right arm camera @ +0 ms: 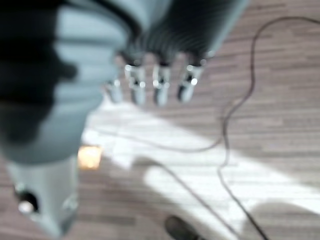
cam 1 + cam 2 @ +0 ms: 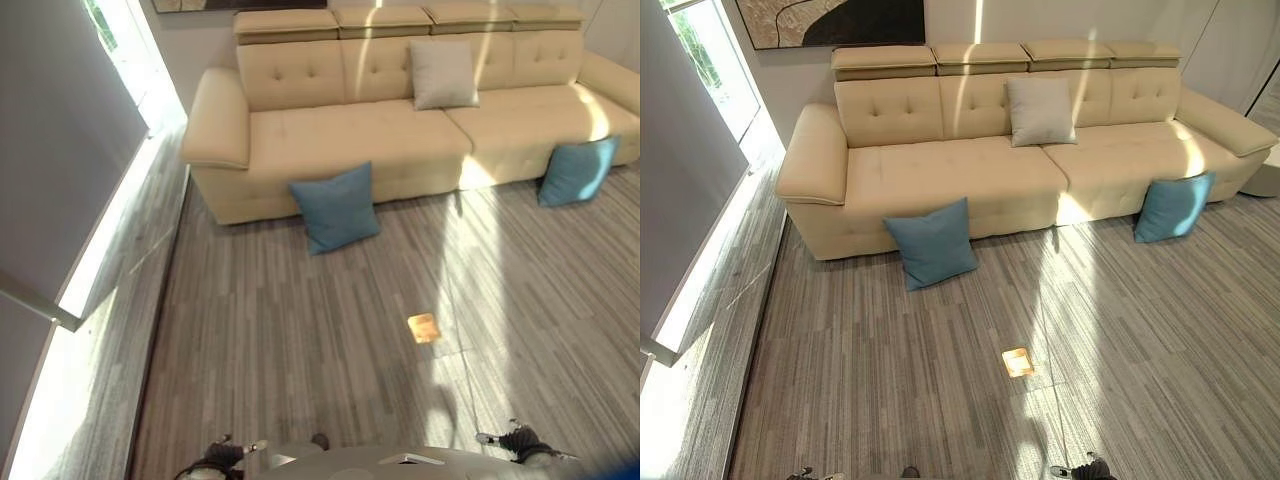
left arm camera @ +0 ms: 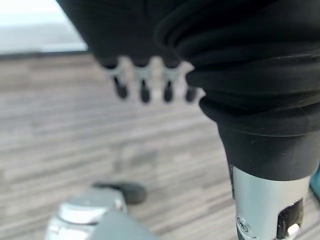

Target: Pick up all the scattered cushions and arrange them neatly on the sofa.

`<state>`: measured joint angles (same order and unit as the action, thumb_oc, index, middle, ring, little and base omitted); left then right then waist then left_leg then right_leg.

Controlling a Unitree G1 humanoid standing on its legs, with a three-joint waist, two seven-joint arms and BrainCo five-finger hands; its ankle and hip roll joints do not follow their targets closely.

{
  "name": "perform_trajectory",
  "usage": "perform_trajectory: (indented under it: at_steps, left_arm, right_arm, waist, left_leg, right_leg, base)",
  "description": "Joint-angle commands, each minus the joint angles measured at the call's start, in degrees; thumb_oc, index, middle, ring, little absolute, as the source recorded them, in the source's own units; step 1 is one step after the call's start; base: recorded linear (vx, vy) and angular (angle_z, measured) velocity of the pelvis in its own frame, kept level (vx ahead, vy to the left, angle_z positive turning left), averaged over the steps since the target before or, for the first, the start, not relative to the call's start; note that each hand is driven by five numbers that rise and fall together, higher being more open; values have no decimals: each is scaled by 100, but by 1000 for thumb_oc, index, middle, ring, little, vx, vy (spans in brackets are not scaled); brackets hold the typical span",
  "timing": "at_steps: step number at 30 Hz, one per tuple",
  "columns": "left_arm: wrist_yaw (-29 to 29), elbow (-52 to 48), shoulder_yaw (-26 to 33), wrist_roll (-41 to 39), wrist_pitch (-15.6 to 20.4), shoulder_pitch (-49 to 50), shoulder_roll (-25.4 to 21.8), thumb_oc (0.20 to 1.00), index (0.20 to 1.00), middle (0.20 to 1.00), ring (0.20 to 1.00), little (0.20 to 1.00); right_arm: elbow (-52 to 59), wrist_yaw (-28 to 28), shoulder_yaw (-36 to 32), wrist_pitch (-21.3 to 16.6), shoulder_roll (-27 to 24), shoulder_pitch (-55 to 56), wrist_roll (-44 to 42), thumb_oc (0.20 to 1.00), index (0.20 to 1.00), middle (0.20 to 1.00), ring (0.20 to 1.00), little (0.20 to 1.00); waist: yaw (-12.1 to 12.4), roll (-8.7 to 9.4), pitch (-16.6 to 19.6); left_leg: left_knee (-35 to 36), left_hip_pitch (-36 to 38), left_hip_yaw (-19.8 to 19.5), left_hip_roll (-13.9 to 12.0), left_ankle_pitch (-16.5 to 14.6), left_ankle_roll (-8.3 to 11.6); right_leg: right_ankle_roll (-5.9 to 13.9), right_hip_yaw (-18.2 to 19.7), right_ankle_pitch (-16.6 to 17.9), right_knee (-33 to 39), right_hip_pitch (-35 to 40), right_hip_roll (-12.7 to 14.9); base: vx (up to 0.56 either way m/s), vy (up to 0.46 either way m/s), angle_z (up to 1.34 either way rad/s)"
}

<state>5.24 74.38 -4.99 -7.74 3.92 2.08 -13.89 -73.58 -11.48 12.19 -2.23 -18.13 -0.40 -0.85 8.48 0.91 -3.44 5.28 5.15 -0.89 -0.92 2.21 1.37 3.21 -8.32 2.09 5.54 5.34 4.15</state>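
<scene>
Nearest blue cushion [image 2: 931, 243] upright against sofa [image 2: 950, 175]

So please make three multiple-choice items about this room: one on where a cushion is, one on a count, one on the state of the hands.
1. Where is the grey cushion?
A. on the floor
B. on the sofa, against its backrest
C. on the armrest

2. How many blue cushions lie on the floor?
A. one
B. two
C. three

3. What do the left hand and right hand hold?
A. nothing
B. a blue cushion each
C. the grey cushion

Key: 1 B, it leans on the backrest; 2 B, the near blue cushion and the far blue cushion lean on the sofa front; 3 A, both hang open over bare floor.
</scene>
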Motion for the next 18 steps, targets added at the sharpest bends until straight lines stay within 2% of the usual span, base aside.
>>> perform_trajectory:
  at_steps: [1,13,18]
  left_arm:
    - [47,287,-211,55,82,-328,43,1000,1000,1000,1000,1000]
    - [1,291,-208,61,67,-282,73,1000,1000,1000,1000,1000]
    - [-19,285,-164,10,74,-314,-10,1000,1000,1000,1000,1000]
  right_arm:
    - [-146,-98,199,-42,-43,-246,130,1000,1000,1000,1000,1000]
    - [-115,-76,275,-9,-4,-257,228,1000,1000,1000,1000,1000]
    - [-15,-84,360,7,-16,-385,288,1000,1000,1000,1000,1000]
  waist:
    - [-15,119,-9]
    - [53,138,-29]
    - [253,197,-230]
  left_leg:
    - [-28,-89,-680,231,-287,-28]
    - [-28,-39,-682,250,-353,-87]
    - [-732,-452,-678,343,-590,-177]
  right_leg:
    - [392,-341,-188,-54,96,99]
    - [426,-301,-186,-109,98,142]
    - [442,-266,-223,-476,-138,276]
  base:
    - [0,0,0]
    - [0,14,0]
    - [-66,45,-4]
